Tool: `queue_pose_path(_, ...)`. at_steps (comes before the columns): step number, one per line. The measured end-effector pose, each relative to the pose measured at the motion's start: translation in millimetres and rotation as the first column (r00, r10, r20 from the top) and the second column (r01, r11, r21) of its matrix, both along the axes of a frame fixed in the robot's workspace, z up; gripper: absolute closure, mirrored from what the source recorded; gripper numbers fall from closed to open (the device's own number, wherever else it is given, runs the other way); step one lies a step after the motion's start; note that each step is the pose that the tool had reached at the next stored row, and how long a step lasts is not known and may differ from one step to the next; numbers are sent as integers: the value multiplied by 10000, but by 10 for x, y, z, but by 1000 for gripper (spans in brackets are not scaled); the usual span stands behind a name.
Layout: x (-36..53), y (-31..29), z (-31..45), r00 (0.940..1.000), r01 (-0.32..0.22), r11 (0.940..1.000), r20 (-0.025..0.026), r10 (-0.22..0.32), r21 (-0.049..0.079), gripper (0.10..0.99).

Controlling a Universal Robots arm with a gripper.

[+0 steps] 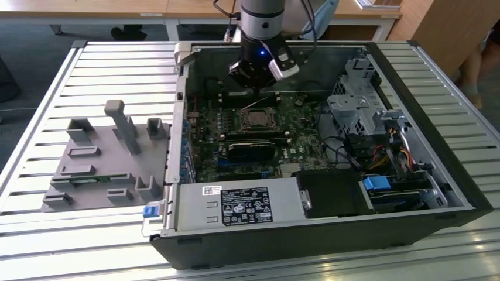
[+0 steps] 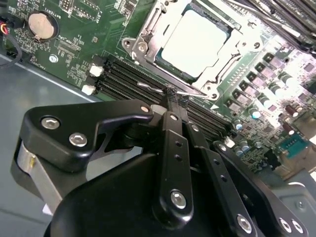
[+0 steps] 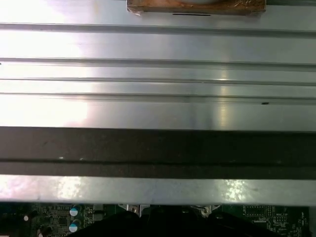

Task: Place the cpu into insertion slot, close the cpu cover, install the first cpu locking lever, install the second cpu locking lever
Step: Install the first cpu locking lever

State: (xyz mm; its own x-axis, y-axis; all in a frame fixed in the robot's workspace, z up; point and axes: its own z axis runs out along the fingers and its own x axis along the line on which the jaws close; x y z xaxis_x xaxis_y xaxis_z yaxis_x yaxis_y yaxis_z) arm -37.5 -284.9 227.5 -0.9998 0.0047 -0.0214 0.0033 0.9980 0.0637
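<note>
Item: cpu (image 2: 195, 42), seated in the insertion slot (image 2: 148, 29) on the green motherboard (image 2: 74, 49). The cpu cover (image 2: 217, 74) appears lowered around it, silver frame bordering the chip.

Item: gripper (image 2: 171, 94), fingers drawn together, tips at a thin wire locking lever (image 2: 150, 87) just beside the socket; whether they pinch it or merely touch is hard to tell.

Risk: the lever may slip off the narrow tips and spring back, or the tips may scrape the adjacent memory slots (image 2: 123, 74).
</note>
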Motion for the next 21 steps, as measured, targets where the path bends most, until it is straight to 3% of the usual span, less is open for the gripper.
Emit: queue_pose_path(21, 122, 20, -113, 10000, -4, 10000, -1, 4, -1, 980)
